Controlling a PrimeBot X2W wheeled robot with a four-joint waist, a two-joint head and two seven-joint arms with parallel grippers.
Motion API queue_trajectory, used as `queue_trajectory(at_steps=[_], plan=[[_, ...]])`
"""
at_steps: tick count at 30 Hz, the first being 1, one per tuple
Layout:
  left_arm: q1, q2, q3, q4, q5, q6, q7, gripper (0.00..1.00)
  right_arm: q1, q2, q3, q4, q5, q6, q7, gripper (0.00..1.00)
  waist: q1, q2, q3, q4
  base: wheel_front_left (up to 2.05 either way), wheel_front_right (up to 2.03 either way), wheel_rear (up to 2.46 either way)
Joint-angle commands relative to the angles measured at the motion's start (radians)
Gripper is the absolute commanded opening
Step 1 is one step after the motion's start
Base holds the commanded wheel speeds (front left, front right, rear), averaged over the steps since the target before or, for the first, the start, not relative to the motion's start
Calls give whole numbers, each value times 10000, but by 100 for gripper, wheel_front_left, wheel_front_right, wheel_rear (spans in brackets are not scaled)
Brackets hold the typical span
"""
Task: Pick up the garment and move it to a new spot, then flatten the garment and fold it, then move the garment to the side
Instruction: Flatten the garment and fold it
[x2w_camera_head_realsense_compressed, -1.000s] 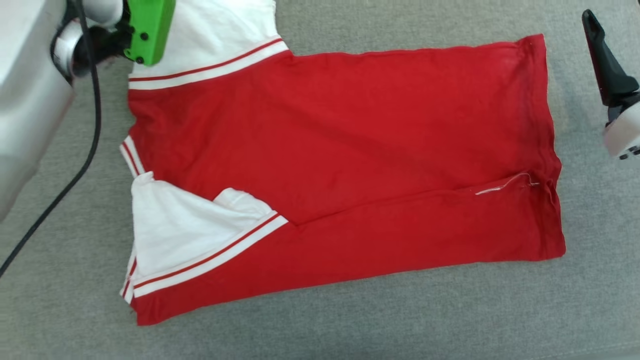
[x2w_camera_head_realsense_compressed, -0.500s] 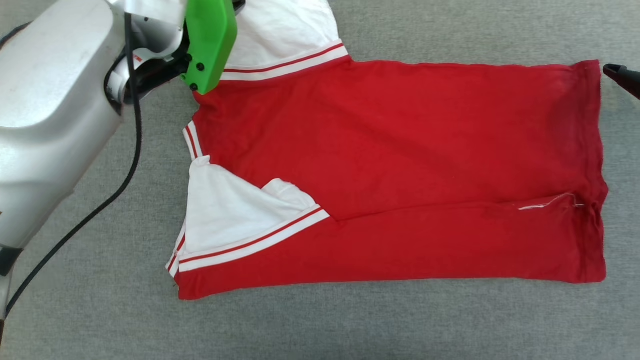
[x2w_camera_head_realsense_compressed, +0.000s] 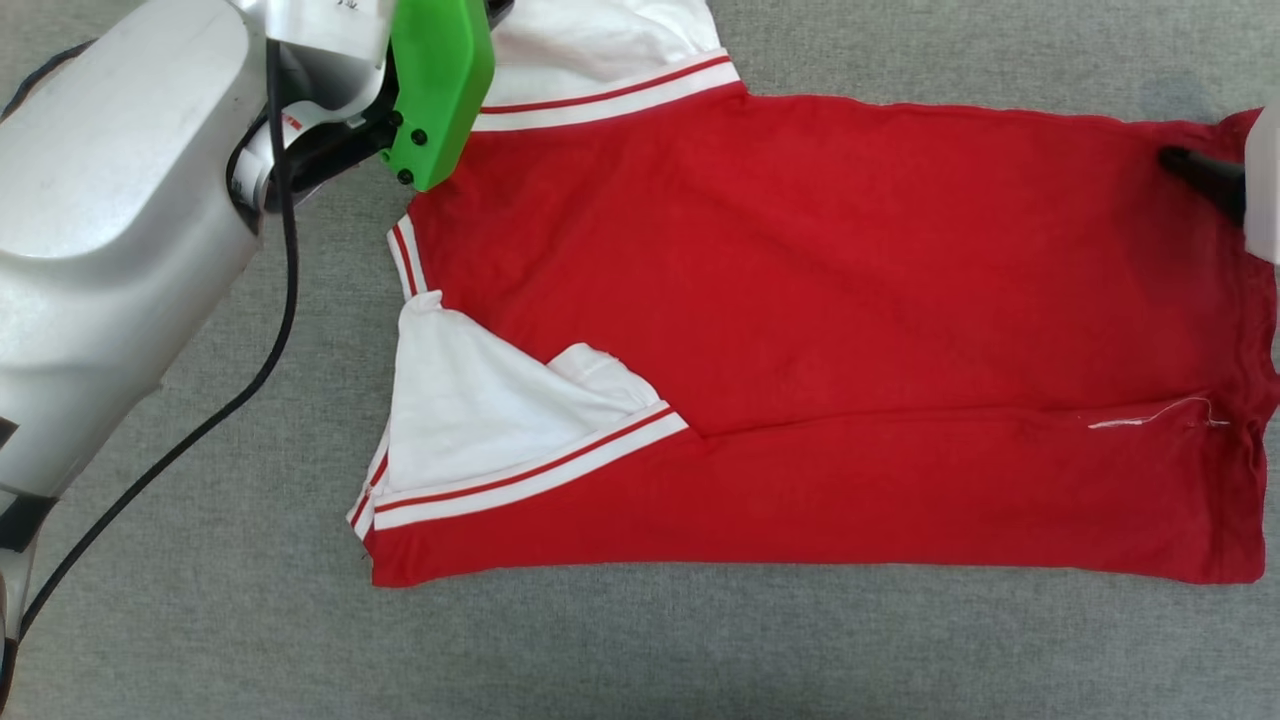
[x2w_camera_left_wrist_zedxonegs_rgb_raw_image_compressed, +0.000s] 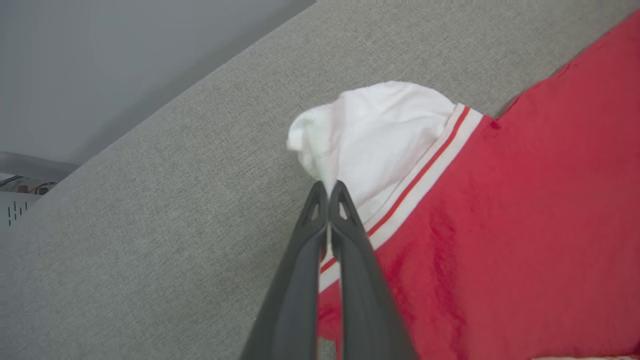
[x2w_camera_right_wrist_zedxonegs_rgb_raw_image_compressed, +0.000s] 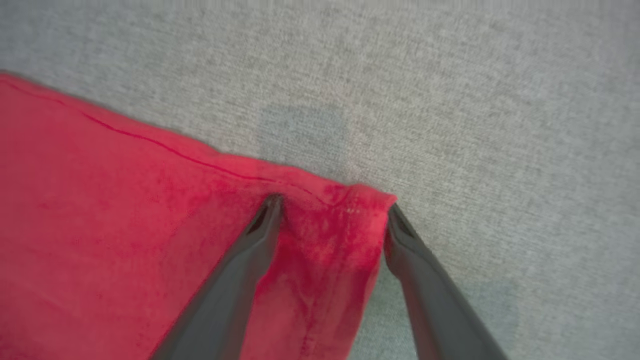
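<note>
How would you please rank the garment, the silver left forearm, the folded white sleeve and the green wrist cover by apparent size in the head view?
1. garment
2. silver left forearm, enlarged by nearness to the camera
3. folded white sleeve
4. green wrist cover, cut off at the top edge

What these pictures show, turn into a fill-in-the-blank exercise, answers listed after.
The left gripper is shut on the white ____ of the garment.
The right gripper is ____, its fingers astride the red hem corner.
The surface under the garment is ____ in colour.
Missing words: sleeve; open; grey.
</note>
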Motion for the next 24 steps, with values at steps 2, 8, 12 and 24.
queue_trajectory(at_steps=[2, 8, 12, 24], plan=[[243, 83, -31, 156, 75, 3, -199, 0, 328, 240, 376, 280, 33, 6, -720, 0, 0, 0, -354, -147, 0, 0, 0], [968, 272, -195, 280, 9, -12, -932, 0, 601, 112, 585, 324, 235, 6, -2778, 0, 0, 0, -1405, -283, 0, 0, 0], [1706, 445, -350, 118, -102, -16, -1387, 0, 1215, -60, 839, 87, 456, 6, -3712, 0, 0, 0, -2130, -316, 0, 0, 0], [4490, 1430, -665, -1347, -494, 667, -2576, 0, 4132, -642, 679, -1256, 729, 6, -5088, 0, 0, 0, -3541, -175, 0, 0, 0]])
